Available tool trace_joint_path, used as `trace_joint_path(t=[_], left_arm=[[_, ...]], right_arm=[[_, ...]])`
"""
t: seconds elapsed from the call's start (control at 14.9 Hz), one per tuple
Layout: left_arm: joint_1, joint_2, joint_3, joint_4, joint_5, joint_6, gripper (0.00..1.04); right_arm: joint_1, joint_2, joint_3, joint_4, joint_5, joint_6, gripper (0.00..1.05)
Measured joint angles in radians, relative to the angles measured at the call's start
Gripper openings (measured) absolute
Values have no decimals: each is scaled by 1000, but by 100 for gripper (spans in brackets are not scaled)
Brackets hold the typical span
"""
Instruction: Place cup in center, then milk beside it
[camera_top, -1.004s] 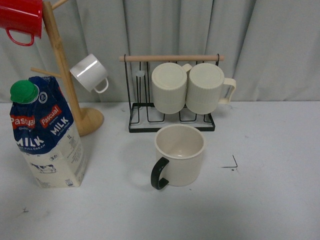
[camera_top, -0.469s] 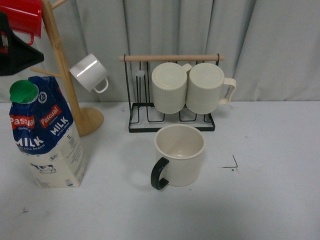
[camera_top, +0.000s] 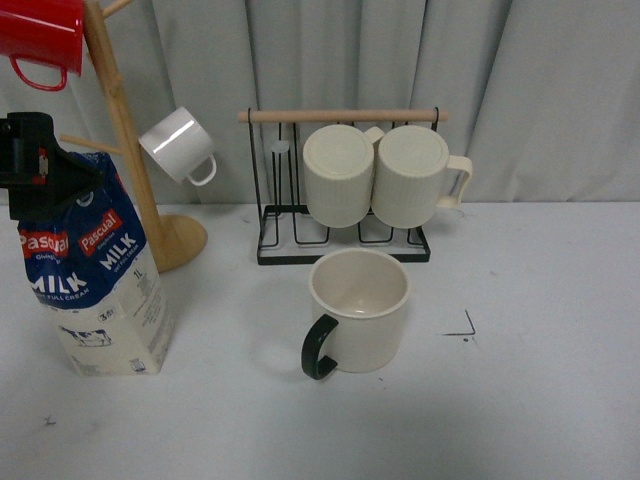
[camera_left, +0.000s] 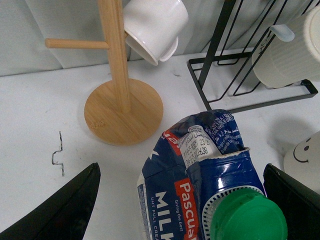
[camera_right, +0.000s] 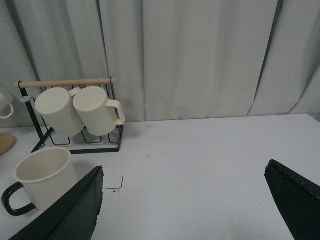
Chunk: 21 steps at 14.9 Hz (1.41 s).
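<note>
The milk (camera_top: 100, 280), a blue and cream carton, stands at the table's left. My left gripper (camera_top: 40, 165) hangs over its top and hides the green cap in the front view. In the left wrist view the gripper (camera_left: 182, 210) is open, its black fingers (camera_left: 65, 210) wide on either side of the carton top (camera_left: 210, 160) and green cap (camera_left: 248, 216), not touching them. The cup (camera_top: 358, 310), cream with a black handle, stands upright mid-table in front of the rack. My right gripper (camera_right: 182, 205) is open over bare table, with the cup (camera_right: 42, 177) off to one side.
A black wire rack (camera_top: 340, 250) holding two ribbed cream mugs (camera_top: 385, 175) stands right behind the cup. A wooden mug tree (camera_top: 150, 200) beside the milk carries a small white mug (camera_top: 180, 145) and a red mug (camera_top: 40, 35). A curtain hangs behind the table.
My left gripper has come down from the upper left onto the top of the milk and now covers the green cap in the front view. Milk and cup have not moved.
</note>
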<state>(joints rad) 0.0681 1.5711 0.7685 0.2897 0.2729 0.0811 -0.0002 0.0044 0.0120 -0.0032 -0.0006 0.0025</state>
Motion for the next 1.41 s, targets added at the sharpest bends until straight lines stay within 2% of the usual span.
trace_joint_path(t=[0.2,0.54,0.6,0.67,0.87,0.94,1.07,1.14,1.41], left_arm=[[-10,2,-53,65,-21,-2,98],[-15,93,-89,208,-137,-29,98],[-20,110,-86,214,-159,-37,90],[-26,116,-86,219,-170,-51,78],[-31,116,-85,221,-178,-56,65],[-34,116,-85,224,-185,-56,56],[-52,100,-84,222,-204,-68,24],[-69,72,-85,187,-228,-91,12],[-129,-20,-85,166,-286,-109,8]], right_arm=[[0,0,0,0,0,0,98],[0,0,0,0,0,0,98],[0,0,0,0,0,0,98],[0,0,0,0,0,0,98],[0,0,0,0,0,0,98],[0,0,0,0,0,0,98],[0,0,0,0,0,0,98],[0,0,0,0,0,0,98],[0,0,0,0,0,0,98]])
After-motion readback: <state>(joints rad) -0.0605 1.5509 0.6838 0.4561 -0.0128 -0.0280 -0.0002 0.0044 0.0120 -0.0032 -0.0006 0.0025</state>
